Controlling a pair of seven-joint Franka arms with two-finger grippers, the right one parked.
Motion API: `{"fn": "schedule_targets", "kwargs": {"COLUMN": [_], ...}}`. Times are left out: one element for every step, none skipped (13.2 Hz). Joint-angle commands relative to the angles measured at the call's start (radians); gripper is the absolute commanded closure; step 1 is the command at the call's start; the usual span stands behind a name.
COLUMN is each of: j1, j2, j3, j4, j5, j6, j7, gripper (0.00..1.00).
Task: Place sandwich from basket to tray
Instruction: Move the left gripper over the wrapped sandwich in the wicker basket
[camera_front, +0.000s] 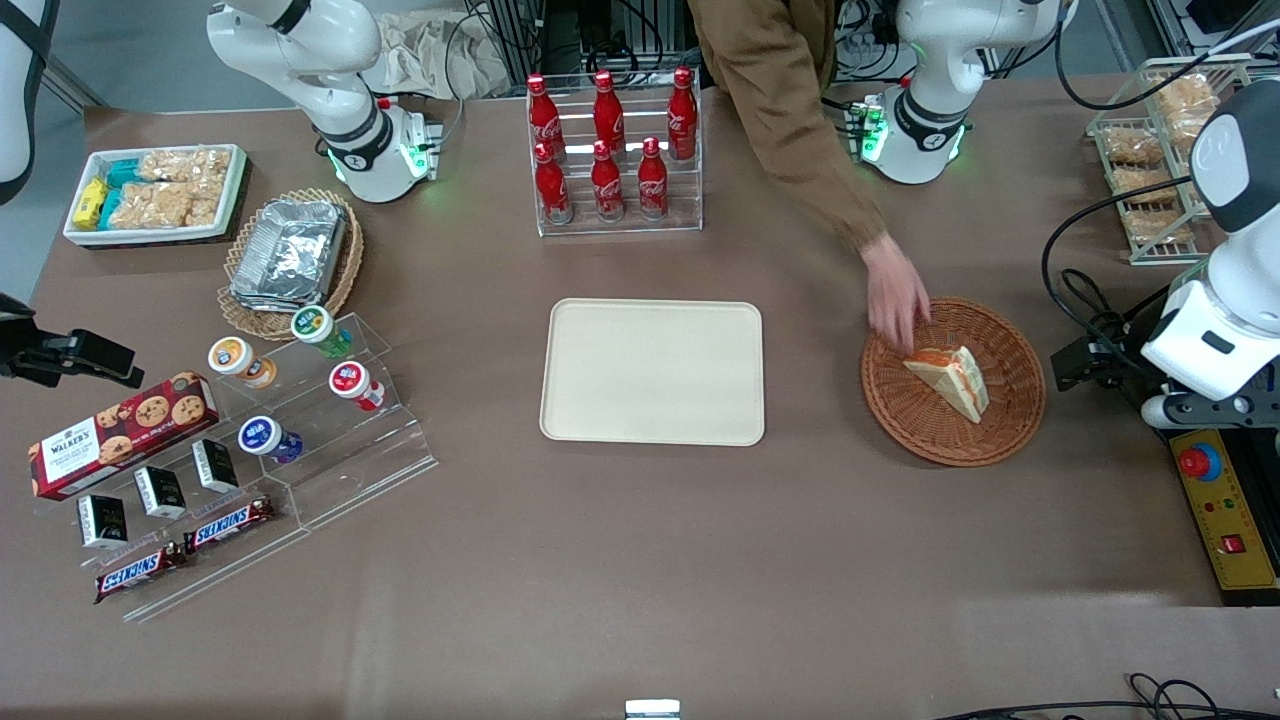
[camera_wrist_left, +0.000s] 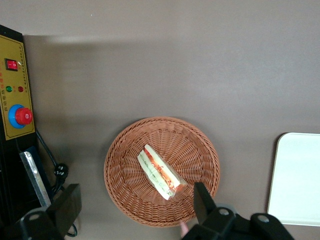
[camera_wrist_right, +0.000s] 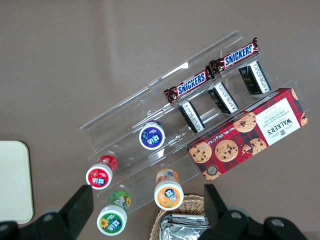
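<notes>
Your gripper (camera_wrist_left: 135, 212) hovers above the basket (camera_wrist_left: 122, 190), fingers spread wide and empty; the sandwich (camera_wrist_left: 161, 172) lies inside, a person's hand (camera_front: 897, 300) at the basket's rim. Wait, then descend.

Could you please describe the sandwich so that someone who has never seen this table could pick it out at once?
Start at the cream tray in the middle of the table, then look toward the working arm's end to the round reddish-brown basket. The sandwich lies in it: a pale triangular wedge with orange-red and green filling, the only food there, with a person's hand near it. The open gripper hovers above the basket.
</notes>
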Motion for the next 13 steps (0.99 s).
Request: {"fn": "schedule_targets", "kwargs": {"j1": [0.003,0.003,0.0,-0.001,-0.005,-0.002,-0.001,-0.001,-0.001,-0.005,-0.006,-0.006,-0.006], "j2": [-0.003,-0.003,-0.003,-0.007,-0.026,-0.062,-0.113,-0.171,-0.211,-0.219,-0.204,-0.178,-0.156], "j3": [0.0,-0.002,-0.002,-0.002,-0.002,-0.002,-0.002,-0.002,-0.002,-0.003,-0.006,-0.022,-0.026], "j4": [0.025,0.026,0.012,-0.02,-0.081,-0.141,-0.243,-0.367,-0.479,-0.548,-0.566,-0.571,-0.578], "j5": [-0.013,-0.011,-0.01,0.001,-0.001,-0.01,-0.016,-0.027,-0.03,-0.028,-0.028,-0.027,-0.027], "j6": [-0.024,-0.031,-0.044,-0.065,-0.053,-0.006,0.075,0.188,0.296,0.362,0.381,0.384,0.384], "j7": [0.01,0.012,-0.003,-0.007,-0.028,-0.066,-0.108,-0.176,-0.285,-0.371,-0.442,-0.499,-0.546], "gripper": [0.0,0.0,0.0,0.0,0.0,0.0,0.0,0.0,0.0,0.0,0.0,0.0,0.0]}}
